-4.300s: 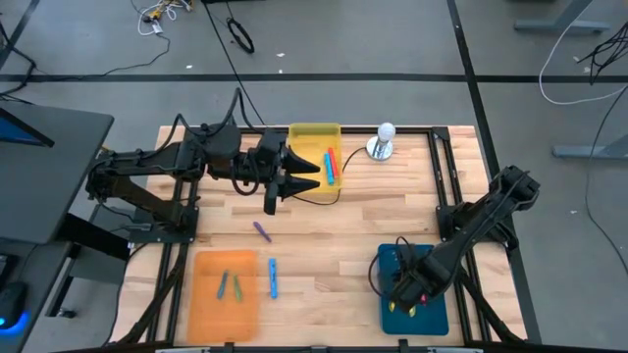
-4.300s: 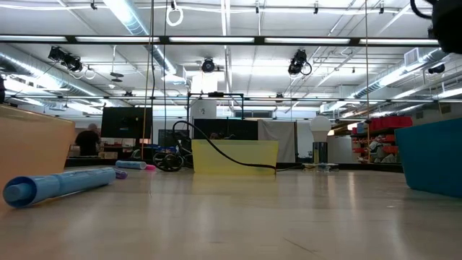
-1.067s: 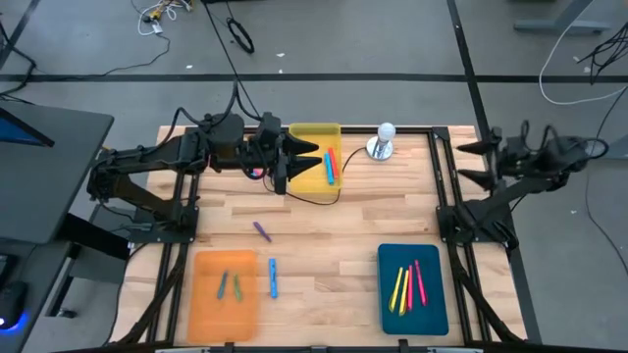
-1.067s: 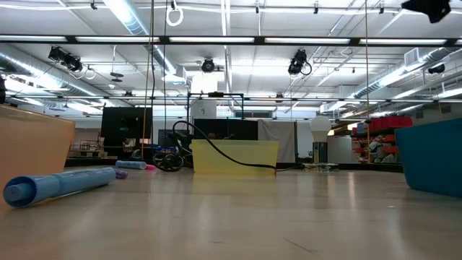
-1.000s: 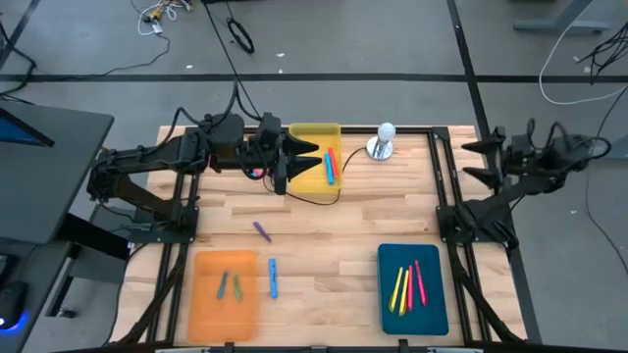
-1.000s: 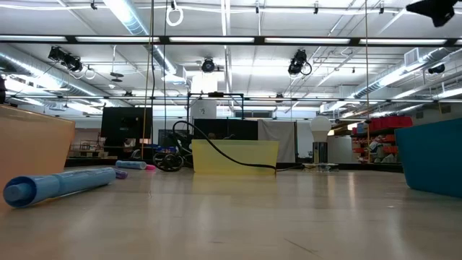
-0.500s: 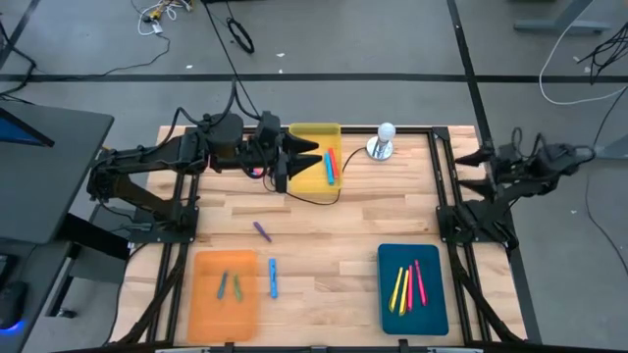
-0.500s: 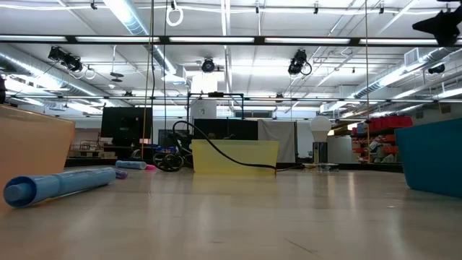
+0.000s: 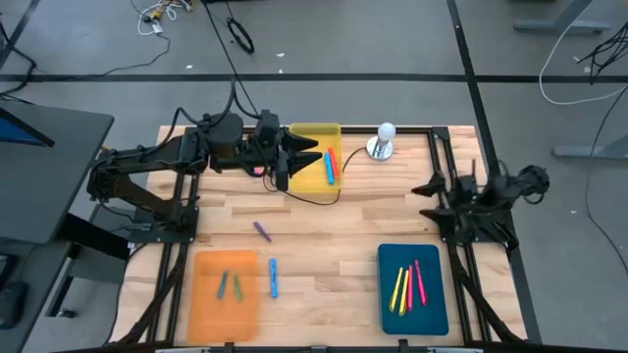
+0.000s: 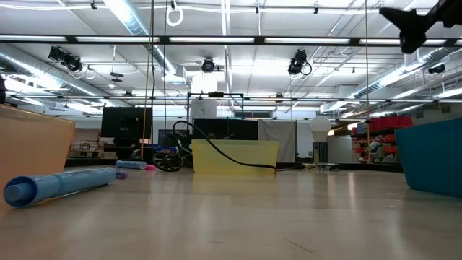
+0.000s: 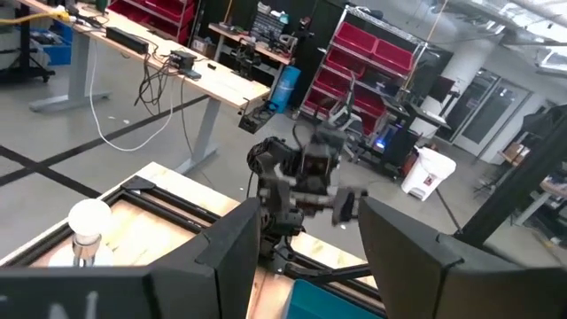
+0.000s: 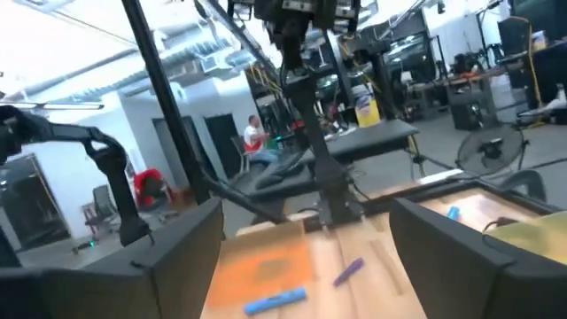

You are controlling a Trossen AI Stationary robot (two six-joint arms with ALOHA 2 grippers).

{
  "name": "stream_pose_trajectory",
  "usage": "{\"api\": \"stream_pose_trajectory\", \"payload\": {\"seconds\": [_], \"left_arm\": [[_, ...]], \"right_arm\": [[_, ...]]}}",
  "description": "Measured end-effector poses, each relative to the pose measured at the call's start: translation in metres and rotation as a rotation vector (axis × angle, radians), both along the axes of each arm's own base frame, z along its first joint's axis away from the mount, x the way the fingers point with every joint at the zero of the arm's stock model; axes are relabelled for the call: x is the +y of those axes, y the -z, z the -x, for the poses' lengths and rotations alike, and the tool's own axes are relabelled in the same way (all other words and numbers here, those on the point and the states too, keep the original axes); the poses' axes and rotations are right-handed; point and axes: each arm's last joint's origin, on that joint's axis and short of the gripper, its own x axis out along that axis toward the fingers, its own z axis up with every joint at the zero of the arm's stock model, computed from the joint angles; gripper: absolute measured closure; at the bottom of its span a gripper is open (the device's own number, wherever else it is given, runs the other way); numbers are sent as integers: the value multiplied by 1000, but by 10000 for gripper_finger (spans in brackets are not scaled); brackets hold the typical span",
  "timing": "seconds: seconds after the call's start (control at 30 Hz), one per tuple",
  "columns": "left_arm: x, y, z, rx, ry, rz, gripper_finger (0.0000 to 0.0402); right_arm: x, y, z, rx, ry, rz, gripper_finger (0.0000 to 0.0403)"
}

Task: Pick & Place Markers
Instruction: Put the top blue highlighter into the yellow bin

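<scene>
Loose on the wood lie a purple marker (image 9: 261, 230) and a blue marker (image 9: 273, 277). Two greenish markers (image 9: 230, 286) lie in the orange tray (image 9: 201, 309). Blue and red ones (image 9: 330, 165) lie in the yellow tray (image 9: 306, 142), yellow and pink ones (image 9: 407, 286) in the teal tray (image 9: 432, 309). My left gripper (image 9: 312, 159) hovers open over the yellow tray's left side, nothing between its fingers (image 11: 239, 244). My right gripper (image 9: 424, 199) stands open above the table's right edge, pointing left, and holds nothing.
A white bulb on a round stand (image 9: 384, 140) sits at the far edge beside the yellow tray. A thin black cable (image 9: 319, 199) runs from the bulb's stand around the near side of that tray. Black frame rails (image 9: 442, 167) run along the table's sides. A person (image 12: 255, 137) is far off in the room.
My right gripper has swung from beyond the table's right edge toward the left and near side, coming in over the right rail and a little lower, still open. The markers and trays lie as before.
</scene>
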Motion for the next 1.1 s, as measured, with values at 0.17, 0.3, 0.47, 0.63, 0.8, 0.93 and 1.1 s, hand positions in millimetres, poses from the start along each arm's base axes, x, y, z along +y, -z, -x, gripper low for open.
{"api": "stream_pose_trajectory", "payload": {"seconds": [0.17,0.3,0.47,0.63,0.8,0.93,1.1], "left_arm": [[0,0,0,-2,-1,12,204],[0,0,0,-2,-1,12,204],[0,0,0,-2,-1,12,204],[0,0,0,-2,-1,12,204],[0,0,0,-2,-1,13,204],[0,0,0,-1,-1,14,204],[0,0,0,-5,-2,44,204]], "right_arm": [[8,26,-11,-6,-64,22,80],[10,38,-15,-9,-82,1,80],[12,47,-18,-31,-87,-11,80],[13,58,-21,-1,-84,-1,80],[10,64,-23,51,-35,-30,80],[8,65,-24,58,0,-33,80],[0,68,-25,88,158,-61,80]]}}
